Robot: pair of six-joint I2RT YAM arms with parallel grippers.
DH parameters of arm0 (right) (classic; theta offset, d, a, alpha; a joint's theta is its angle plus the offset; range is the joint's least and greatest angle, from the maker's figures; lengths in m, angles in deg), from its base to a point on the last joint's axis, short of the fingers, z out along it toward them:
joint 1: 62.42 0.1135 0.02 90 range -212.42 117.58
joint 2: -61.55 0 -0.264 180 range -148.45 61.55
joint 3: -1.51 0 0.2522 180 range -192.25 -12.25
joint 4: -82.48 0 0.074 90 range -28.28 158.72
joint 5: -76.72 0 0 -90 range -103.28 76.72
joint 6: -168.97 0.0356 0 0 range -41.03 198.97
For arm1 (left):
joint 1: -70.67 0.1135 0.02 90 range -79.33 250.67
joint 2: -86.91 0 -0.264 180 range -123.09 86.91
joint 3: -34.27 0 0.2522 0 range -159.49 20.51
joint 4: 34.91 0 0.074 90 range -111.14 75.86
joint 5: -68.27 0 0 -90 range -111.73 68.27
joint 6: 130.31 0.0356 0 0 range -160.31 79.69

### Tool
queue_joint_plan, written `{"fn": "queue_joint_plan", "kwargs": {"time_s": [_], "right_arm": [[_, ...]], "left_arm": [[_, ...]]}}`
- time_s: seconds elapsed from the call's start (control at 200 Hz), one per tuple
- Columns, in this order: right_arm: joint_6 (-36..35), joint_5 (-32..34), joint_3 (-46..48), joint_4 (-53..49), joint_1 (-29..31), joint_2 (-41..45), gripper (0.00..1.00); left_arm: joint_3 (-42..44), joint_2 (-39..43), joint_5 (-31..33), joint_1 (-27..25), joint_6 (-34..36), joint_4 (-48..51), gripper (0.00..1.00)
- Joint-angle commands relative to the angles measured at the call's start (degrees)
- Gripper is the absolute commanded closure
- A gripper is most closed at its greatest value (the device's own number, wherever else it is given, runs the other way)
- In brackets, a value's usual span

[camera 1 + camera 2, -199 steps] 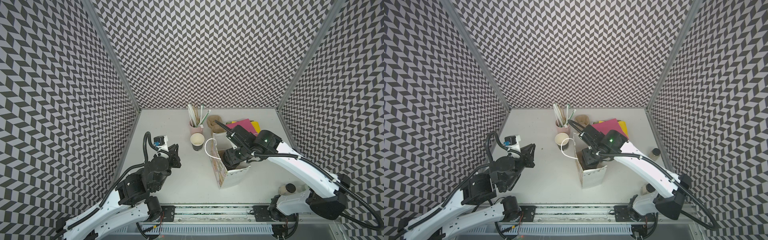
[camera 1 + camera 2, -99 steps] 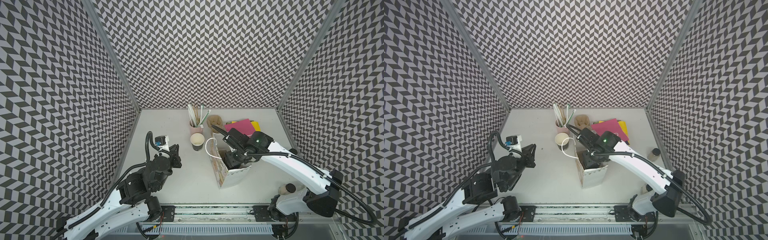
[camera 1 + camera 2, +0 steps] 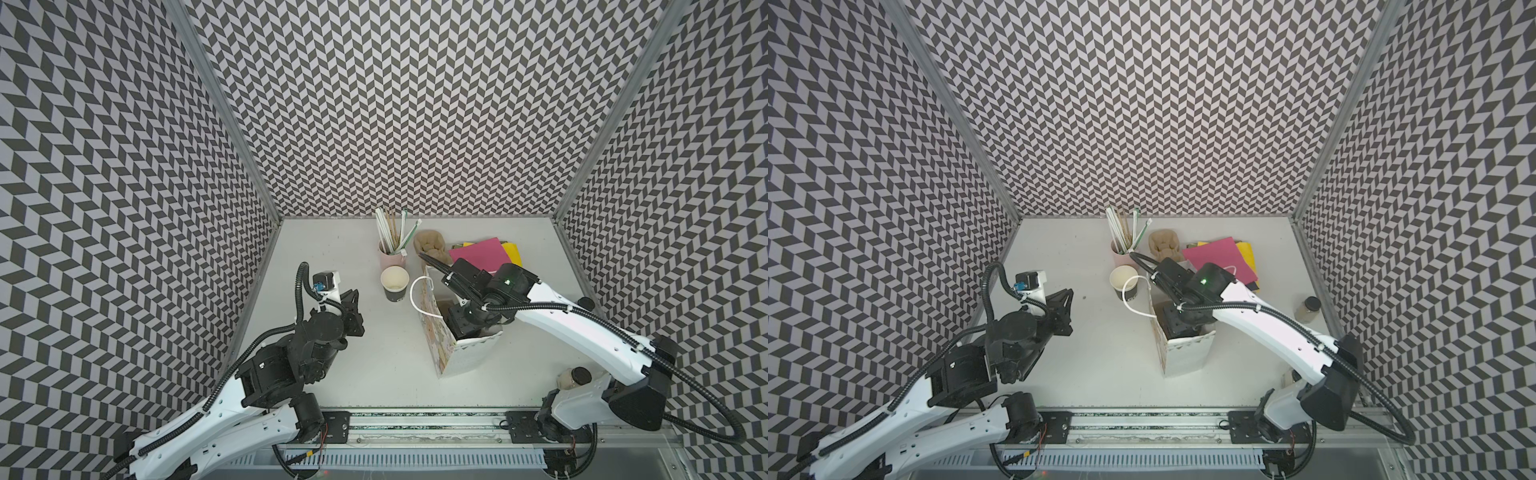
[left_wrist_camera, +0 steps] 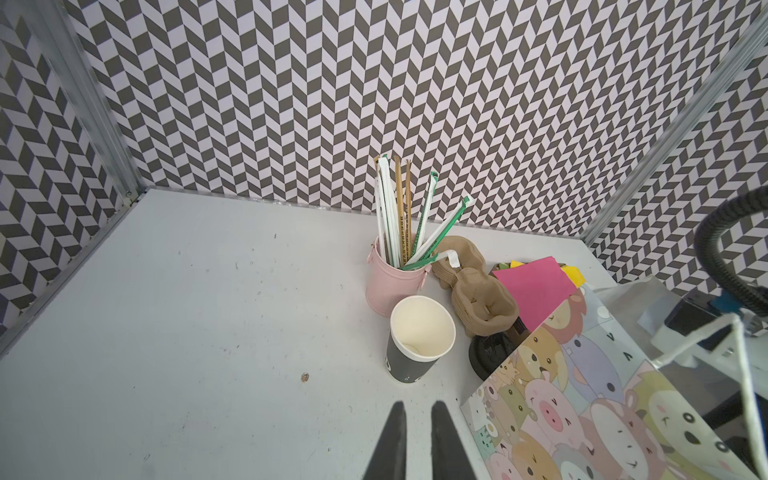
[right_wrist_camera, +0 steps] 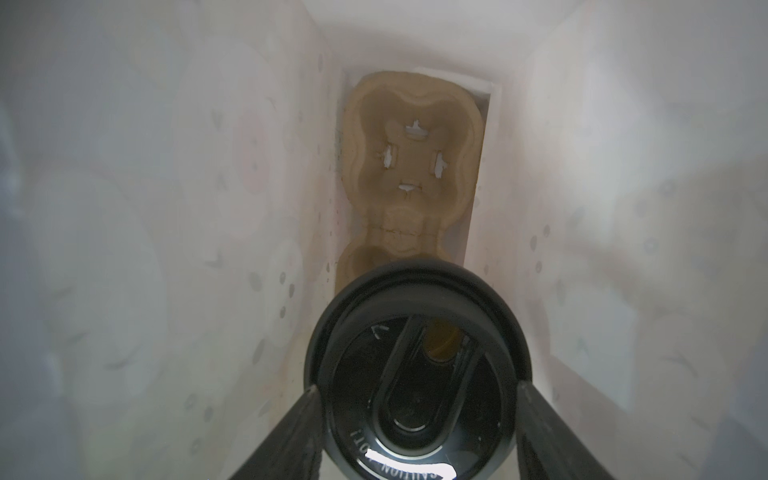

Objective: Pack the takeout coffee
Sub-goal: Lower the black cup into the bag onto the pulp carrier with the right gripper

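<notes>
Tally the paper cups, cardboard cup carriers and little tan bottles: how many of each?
Paper cups: 2, the takeout coffee and the open cup.
Cup carriers: 2, the bagged carrier in the gift bag and the loose carrier.
Tan bottles: 2, the far bottle and the near bottle.
Total: 6.

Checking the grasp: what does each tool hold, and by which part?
Right tool holds the takeout coffee by its black lid's rim, inside the bag; left tool holds nothing.

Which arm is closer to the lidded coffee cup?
Right. The right end effector grips the coffee cup inside the bag; the left end effector hangs outside the bag.
</notes>
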State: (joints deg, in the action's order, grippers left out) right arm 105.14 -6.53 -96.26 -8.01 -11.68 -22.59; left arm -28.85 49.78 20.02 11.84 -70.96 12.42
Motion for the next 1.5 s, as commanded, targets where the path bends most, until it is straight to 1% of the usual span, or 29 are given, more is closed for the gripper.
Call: {"fn": "queue_joint_plan", "kwargs": {"time_s": [0.0,0.901,1.111,1.322,1.497], "right_arm": [[0.5,1.0,0.4,0.5,0.3,-0.8,1.0],[-0.5,1.0,2.9,0.7,0.3,-2.6,1.0],[-0.9,-2.5,2.7,0.9,0.3,-4.7,1.0],[-0.7,-0.8,3.8,1.0,0.4,-4.5,1.0],[-0.7,-1.5,5.5,2.5,0.4,-4.0,1.0]], "left_arm": [[-0.3,0.0,1.0,0.2,-0.4,0.9,0.85],[-0.5,-1.1,1.0,-0.1,-0.4,1.3,0.85],[-0.5,-1.2,1.1,-0.1,-0.4,1.4,0.85],[-0.5,-1.0,1.3,-0.1,-0.4,1.5,0.85],[-0.4,-1.1,1.3,-0.2,-0.4,1.6,0.86]]}}
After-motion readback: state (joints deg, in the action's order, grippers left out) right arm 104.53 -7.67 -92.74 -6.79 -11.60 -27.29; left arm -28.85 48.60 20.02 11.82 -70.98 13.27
